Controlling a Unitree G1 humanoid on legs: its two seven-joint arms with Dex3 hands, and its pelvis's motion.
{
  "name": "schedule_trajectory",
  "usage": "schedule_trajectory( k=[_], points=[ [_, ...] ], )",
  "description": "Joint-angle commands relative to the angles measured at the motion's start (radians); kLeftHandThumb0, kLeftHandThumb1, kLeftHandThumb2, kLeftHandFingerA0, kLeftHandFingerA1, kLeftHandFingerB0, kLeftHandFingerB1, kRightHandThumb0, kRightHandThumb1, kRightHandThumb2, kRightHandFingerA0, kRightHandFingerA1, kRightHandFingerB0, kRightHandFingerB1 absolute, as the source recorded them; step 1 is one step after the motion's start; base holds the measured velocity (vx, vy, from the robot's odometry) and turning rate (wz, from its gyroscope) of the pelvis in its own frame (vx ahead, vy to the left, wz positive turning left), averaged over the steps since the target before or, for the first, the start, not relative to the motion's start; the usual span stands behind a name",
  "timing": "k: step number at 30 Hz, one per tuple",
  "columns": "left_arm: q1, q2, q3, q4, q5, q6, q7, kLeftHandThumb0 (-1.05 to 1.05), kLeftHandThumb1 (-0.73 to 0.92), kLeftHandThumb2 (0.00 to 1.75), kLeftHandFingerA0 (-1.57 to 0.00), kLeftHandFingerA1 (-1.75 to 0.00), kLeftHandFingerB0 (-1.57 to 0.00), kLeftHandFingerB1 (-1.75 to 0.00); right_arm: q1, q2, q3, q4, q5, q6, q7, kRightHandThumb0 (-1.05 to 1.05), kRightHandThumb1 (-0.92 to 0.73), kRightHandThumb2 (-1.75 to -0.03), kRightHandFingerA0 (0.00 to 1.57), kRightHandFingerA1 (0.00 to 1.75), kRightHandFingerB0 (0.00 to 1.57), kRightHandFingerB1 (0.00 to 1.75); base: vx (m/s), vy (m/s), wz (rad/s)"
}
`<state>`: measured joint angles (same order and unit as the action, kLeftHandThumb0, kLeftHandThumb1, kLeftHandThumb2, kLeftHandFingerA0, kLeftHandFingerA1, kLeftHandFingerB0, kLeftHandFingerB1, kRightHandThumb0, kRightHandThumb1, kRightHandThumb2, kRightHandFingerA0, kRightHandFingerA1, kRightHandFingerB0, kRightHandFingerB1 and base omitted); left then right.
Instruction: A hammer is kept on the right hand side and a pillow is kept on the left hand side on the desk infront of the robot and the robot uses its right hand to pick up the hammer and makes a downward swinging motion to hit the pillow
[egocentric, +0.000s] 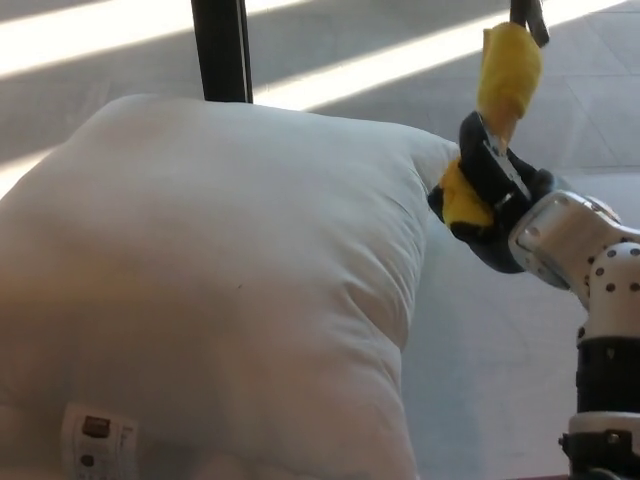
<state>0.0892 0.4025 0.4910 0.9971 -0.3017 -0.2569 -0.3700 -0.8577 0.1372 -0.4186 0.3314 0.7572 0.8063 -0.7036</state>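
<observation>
A big white pillow (210, 290) fills the left and middle of the head view, with a small label at its lower left. My right hand (492, 205) is shut on the yellow handle of the hammer (505, 85), just off the pillow's upper right corner. The handle points up and slightly right. Only a dark bit of the hammer's upper part shows at the top edge; its head is out of the picture. My left hand is not in view.
A black vertical post (222, 50) stands behind the pillow at the top. The pale desk surface (490, 370) lies to the right of the pillow, under my white right forearm (600, 300). Sunlit stripes cross the floor beyond.
</observation>
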Motion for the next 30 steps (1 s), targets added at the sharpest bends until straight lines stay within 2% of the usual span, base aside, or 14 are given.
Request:
schedule_trajectory(
  k=[1,2,4,6,16,17,19,20,21,22,25,28,29,30],
  points=[
    [0.023,0.014,-0.009,-0.03,0.009,0.027,0.02,-0.72,0.69,0.62,-0.76,-0.52,-0.72,-0.46,0.041,-0.073,0.007,0.025,-0.043,-0.019,0.117,-0.38,-0.85,-0.8,1.08,1.75,0.82,1.75,0.0,0.0,0.0],
    [0.036,0.011,-0.009,-0.05,0.007,0.026,0.018,-0.71,0.7,0.62,-0.76,-0.54,-0.71,-0.47,0.05,-0.099,0.014,0.03,-0.066,-0.02,0.115,-0.38,-0.86,-0.73,1.04,1.75,0.78,1.75,0.0,0.0,0.0],
    [0.039,0.011,-0.009,-0.06,0.006,0.031,0.02,-0.71,0.7,0.62,-0.76,-0.54,-0.71,-0.47,0.048,-0.103,0.017,0.037,-0.071,-0.024,0.12,-0.38,-0.86,-0.73,1.04,1.75,0.78,1.75,0.0,0.0,0.0],
    [0.031,0.011,-0.002,-0.055,-0.005,0.053,0.023,-0.7,0.68,0.61,-0.78,-0.53,-0.72,-0.47,0.056,-0.148,0.026,0.046,-0.112,-0.037,0.128,-0.3,-0.79,-0.9,1.07,1.75,0.81,1.75,0.0,0.0,0.0],
    [0.034,0.014,-0.007,-0.046,0.008,0.034,0.026,-0.71,0.68,0.61,-0.76,-0.52,-0.7,-0.46,0.166,-0.265,0.167,0.101,-0.235,-0.015,0.291,-0.29,-0.62,-1.14,1.07,1.75,0.77,1.75,0.0,0.0,0.0],
    [0.039,0.012,-0.005,-0.064,0.005,0.055,0.038,-0.68,0.69,0.62,-0.77,-0.51,-0.7,-0.46,0.193,-0.287,0.209,0.098,-0.265,0.001,0.305,-0.31,-0.71,-0.97,1.03,1.75,0.73,1.74,0.0,0.0,0.0],
    [0.04,0.013,-0.004,-0.071,0.003,0.065,0.039,-0.69,0.69,0.62,-0.76,-0.51,-0.7,-0.46,0.214,-0.301,0.243,0.096,-0.285,-0.005,0.316,-0.3,-0.7,-0.97,1.0,1.75,0.69,1.7,0.0,0.0,0.0],
    [0.041,0.017,-0.004,-0.07,0.002,0.06,0.031,-0.73,0.68,0.61,-0.76,-0.53,-0.7,-0.46,0.234,-0.316,0.288,0.108,-0.325,-0.018,0.322,-0.32,-0.72,-0.9,0.97,1.75,0.75,1.54,0.0,0.0,0.0],
    [0.047,0.017,-0.004,-0.076,0.002,0.055,0.026,-0.73,0.68,0.61,-0.76,-0.53,-0.7,-0.46,0.245,-0.333,0.331,0.126,-0.362,-0.019,0.325,-0.32,-0.72,-0.9,0.97,1.75,0.75,1.54,0.0,0.0,0.0],
    [0.045,0.02,0.0,-0.071,-0.003,0.057,0.019,-0.72,0.68,0.61,-0.76,-0.53,-0.7,-0.46,0.273,-0.359,0.378,0.127,-0.386,-0.052,0.379,-0.29,-0.73,-0.91,0.98,1.75,0.66,1.69,0.0,0.0,0.0],
    [0.037,0.023,0.001,-0.049,-0.002,0.044,0.012,-0.7,0.69,0.62,-0.76,-0.52,-0.71,-0.46,0.281,-0.383,0.436,0.198,-0.444,-0.076,0.37,-0.29,-0.66,-0.89,0.96,1.75,0.68,1.66,0.0,0.0,0.0],
    [0.045,0.017,0.001,-0.073,-0.005,0.065,0.026,-0.69,0.68,0.61,-0.76,-0.52,-0.7,-0.46,0.288,-0.406,0.475,0.245,-0.475,-0.102,0.389,-0.28,-0.71,-0.81,0.94,1.75,0.6,1.6,0.0,0.0,0.0],
    [0.045,0.016,0.004,-0.067,-0.008,0.056,0.02,-0.7,0.68,0.61,-0.76,-0.53,-0.7,-0.46,0.29,-0.425,0.506,0.265,-0.5,-0.115,0.404,-0.31,-0.76,-0.81,0.97,1.75,0.63,1.69,0.0,0.0,0.0],
    [0.043,0.016,0.006,-0.061,-0.01,0.054,0.017,-0.68,0.69,0.61,-0.77,-0.53,-0.7,-0.46,0.285,-0.428,0.507,0.282,-0.504,-0.122,0.401,-0.34,-0.79,-0.77,0.93,1.75,0.64,1.55,0.0,0.0,0.0]
  ],
)
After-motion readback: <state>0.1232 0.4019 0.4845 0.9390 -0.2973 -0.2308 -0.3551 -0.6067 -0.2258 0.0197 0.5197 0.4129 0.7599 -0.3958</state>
